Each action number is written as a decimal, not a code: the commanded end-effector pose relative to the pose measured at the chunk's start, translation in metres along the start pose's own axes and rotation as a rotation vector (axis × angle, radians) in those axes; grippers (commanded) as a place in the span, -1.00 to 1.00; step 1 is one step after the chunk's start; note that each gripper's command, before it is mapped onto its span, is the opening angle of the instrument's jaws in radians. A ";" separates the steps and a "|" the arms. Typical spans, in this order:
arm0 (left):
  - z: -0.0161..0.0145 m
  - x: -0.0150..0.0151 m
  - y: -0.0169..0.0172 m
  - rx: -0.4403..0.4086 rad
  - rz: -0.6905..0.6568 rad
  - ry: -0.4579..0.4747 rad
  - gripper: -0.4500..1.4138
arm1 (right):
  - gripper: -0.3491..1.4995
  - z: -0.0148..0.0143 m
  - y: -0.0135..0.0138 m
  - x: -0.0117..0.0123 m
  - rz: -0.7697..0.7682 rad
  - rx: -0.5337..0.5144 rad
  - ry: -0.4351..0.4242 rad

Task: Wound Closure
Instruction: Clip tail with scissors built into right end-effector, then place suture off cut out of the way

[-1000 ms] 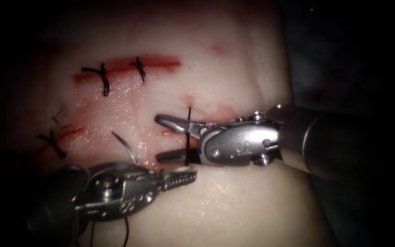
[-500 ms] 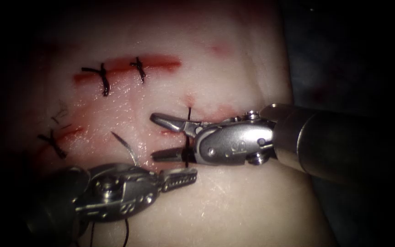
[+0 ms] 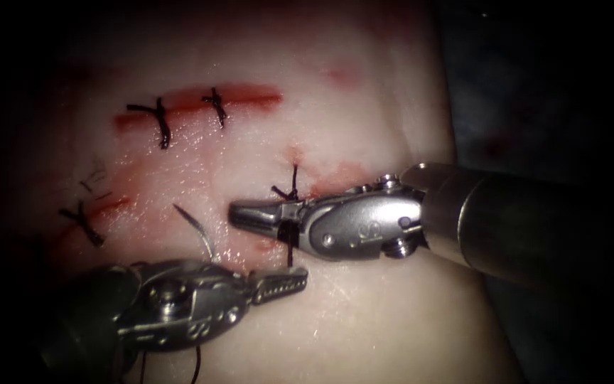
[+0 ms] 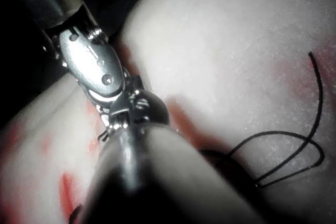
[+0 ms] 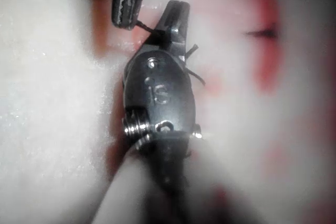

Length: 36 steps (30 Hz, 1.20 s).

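On the pale tissue [image 3: 364,313], the right tool [image 3: 239,212] reaches in from the right, its jaws shut on the dark thread [image 3: 290,245] just below a knotted stitch [image 3: 293,190] over the red cut [image 3: 335,178]. Below it, the left tool [image 3: 300,274] is shut on the same thread's lower end. The curved needle [image 3: 195,226] lies on the tissue left of that stitch, free of both tools, its lower end hidden behind the left tool. In the right wrist view the right tool [image 5: 176,11] pinches the thread [image 5: 148,28] beside the left tool [image 5: 128,17].
Two finished stitches [image 3: 161,122] cross an upper cut [image 3: 250,96], and another stitch [image 3: 83,222] sits at the far left. Red fluid [image 3: 158,174] stains the tissue between them. Slack thread [image 4: 294,150] loops over the tissue. The tissue's edge [image 3: 445,128] drops off at the right.
The right tool's jaws, open around the thread below the knot, have closed on it and moved slightly left. The left tool has stayed put, still holding the thread.
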State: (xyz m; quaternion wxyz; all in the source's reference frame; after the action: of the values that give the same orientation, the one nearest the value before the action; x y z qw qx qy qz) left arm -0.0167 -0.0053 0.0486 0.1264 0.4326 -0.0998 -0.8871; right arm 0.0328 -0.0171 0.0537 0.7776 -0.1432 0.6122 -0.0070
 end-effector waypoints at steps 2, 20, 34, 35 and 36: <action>0.0007 -0.0002 -0.0001 0.001 0.002 0.001 -1.00 | -1.00 0.0008 -0.0003 -0.0004 -0.003 0.001 0.003; 0.0018 0.0007 0.0035 0.011 -0.020 0.044 -1.00 | 0.89 -0.0117 0.0040 0.0016 0.052 -0.113 -0.055; 0.0092 -0.0050 0.0098 0.010 -0.351 0.009 -0.31 | 0.87 -0.0170 0.0051 0.0019 0.044 -0.198 -0.129; 0.0090 -0.0055 0.0101 0.018 -0.377 -0.010 -0.28 | 0.87 -0.0169 0.0051 0.0019 0.038 -0.198 -0.128; 0.0090 -0.0055 0.0101 0.018 -0.377 -0.010 -0.28 | 0.87 -0.0169 0.0051 0.0019 0.038 -0.198 -0.128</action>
State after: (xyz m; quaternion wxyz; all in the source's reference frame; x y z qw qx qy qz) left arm -0.0179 -0.0126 0.0607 -0.0628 0.4389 -0.0191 -0.8962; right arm 0.0158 -0.0164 0.0465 0.7977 -0.2085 0.5604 0.0786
